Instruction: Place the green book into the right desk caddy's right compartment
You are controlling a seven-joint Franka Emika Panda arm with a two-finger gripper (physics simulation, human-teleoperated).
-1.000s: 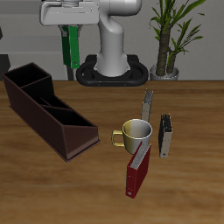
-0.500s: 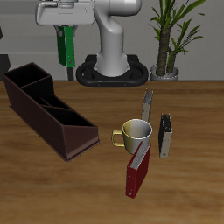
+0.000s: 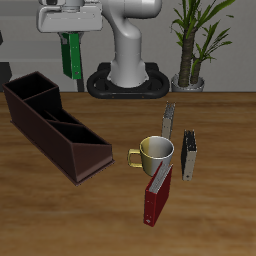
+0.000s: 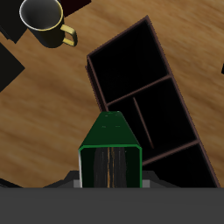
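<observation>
My gripper (image 3: 70,33) is shut on the green book (image 3: 71,56), which hangs upright below it, high above the back end of the right desk caddy (image 3: 52,126). The caddy is a long dark brown open box with inner dividers, lying at an angle on the wooden table. In the wrist view the green book (image 4: 110,156) points down over the caddy (image 4: 150,105), with its open compartments showing beyond the book's end. The fingers are visible on both sides of the book there.
A yellow-handled mug (image 3: 154,154) stands mid-table, with a dark red book (image 3: 157,195) in front of it and two slim grey-black books (image 3: 169,121) (image 3: 189,155) beside it. The robot base (image 3: 130,75) and a potted plant (image 3: 195,45) stand at the back.
My gripper with the green book has drifted a little sideways, away from the robot base and towards the caddy's far end. Nothing on the table has moved.
</observation>
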